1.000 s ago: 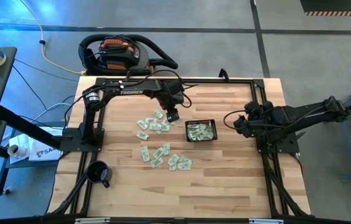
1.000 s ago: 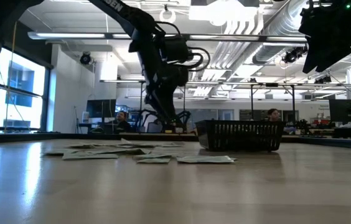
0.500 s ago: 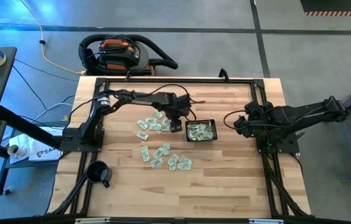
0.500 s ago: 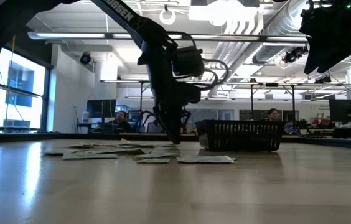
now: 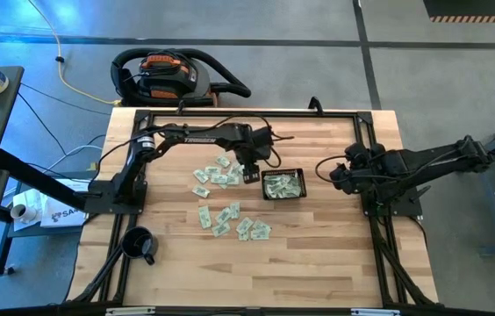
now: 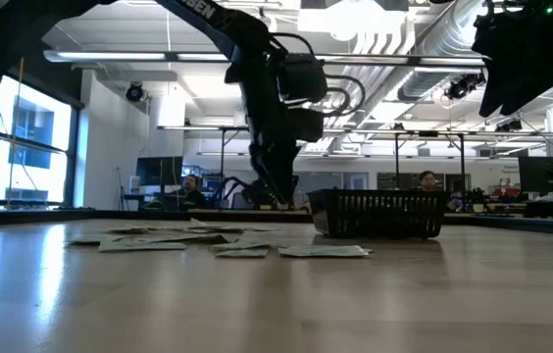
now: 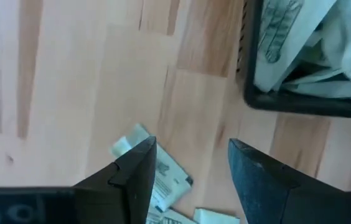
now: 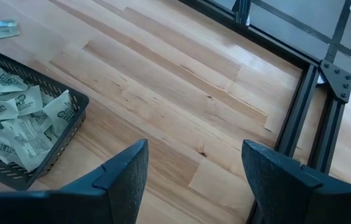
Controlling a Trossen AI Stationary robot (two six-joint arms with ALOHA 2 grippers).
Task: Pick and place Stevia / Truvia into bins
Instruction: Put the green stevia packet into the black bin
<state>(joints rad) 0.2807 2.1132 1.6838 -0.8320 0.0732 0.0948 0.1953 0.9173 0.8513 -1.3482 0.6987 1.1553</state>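
Observation:
Several pale green and white Stevia / Truvia sachets [image 5: 218, 176] lie flat and scattered on the wooden table, with a second group [image 5: 233, 222] nearer the front. More sachets [image 8: 15, 119] lie inside the small black mesh basket [image 5: 299, 183]. My left gripper [image 5: 249, 174] hangs open, pointing down, just left of the basket [image 7: 300, 104] and above the table. Nothing is between its fingers. One sachet [image 7: 170, 181] lies on the table below it. My right gripper [image 5: 333, 175] waits open, right of the basket.
A round black mug [image 5: 139, 244] stands at the table's near left corner. A black frame rail [image 8: 300, 112] runs along the table's edges. Bare wood [image 5: 318, 246] lies toward the near right. A vacuum cleaner [image 5: 173, 75] sits on the floor beyond the far edge.
My left gripper has moved toward the table's near edge and the right, from over the far sachets to the basket's left wall. It dipped toward the table and has come up a little.

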